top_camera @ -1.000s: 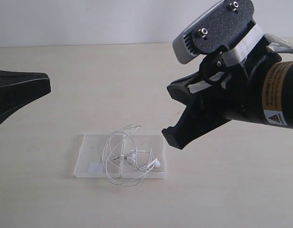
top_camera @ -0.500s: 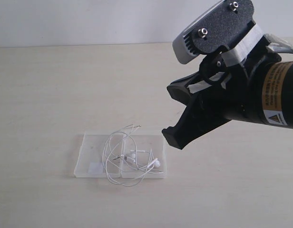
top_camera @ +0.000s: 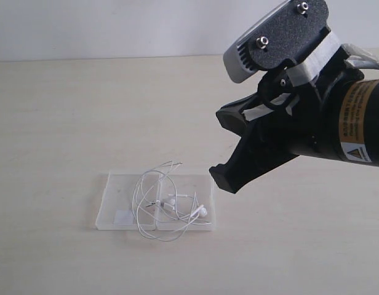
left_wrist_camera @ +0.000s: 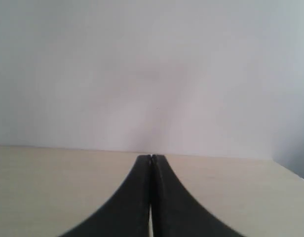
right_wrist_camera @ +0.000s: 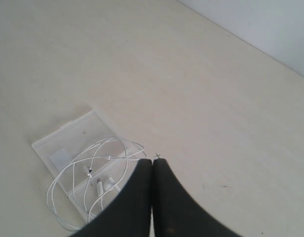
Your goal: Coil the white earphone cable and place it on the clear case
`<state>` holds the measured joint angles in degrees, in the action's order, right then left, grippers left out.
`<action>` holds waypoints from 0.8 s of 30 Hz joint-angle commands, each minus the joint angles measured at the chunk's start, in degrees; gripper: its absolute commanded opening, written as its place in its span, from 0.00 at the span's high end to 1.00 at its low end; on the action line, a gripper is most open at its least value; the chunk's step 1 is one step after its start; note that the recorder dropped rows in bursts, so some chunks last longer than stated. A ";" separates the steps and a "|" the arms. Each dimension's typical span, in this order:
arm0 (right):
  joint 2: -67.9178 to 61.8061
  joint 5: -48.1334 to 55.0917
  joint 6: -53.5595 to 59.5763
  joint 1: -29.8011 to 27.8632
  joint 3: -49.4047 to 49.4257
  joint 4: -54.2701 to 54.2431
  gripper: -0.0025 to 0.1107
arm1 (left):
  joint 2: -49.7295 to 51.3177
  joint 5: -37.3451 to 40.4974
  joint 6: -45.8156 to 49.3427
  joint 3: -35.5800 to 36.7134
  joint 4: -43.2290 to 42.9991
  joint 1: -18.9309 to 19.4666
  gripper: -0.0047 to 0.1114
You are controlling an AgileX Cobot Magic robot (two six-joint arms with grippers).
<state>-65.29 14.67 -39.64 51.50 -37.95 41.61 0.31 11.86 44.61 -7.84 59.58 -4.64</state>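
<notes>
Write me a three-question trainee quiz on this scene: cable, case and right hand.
1. True or false: the white earphone cable rests coiled on the clear case.
2. Pick one. The right hand is: A) shut on the cable; B) shut and holding nothing; C) wide open.
3. Fill in: in the exterior view, the white patch sits in the case's ___ half.

Key: 1 true. 2 B. 3 left.

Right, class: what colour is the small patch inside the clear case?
The patch is white, clearest in the exterior view.
</notes>
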 commanded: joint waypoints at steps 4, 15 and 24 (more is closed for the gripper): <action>0.57 -0.67 0.06 -0.37 0.13 0.13 0.98 | -0.31 8.69 -63.11 0.32 -69.88 -0.02 0.96; 0.57 -0.67 0.06 -0.37 0.13 0.13 0.98 | -0.31 9.67 -61.44 7.84 -70.85 -0.02 0.96; 0.57 -0.67 0.06 -0.37 0.13 0.13 0.98 | -0.31 8.89 -61.32 7.84 -70.96 -0.02 0.96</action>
<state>-65.29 14.57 -39.64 51.50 -37.95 41.61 0.31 21.46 -16.50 -0.17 -11.39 -4.64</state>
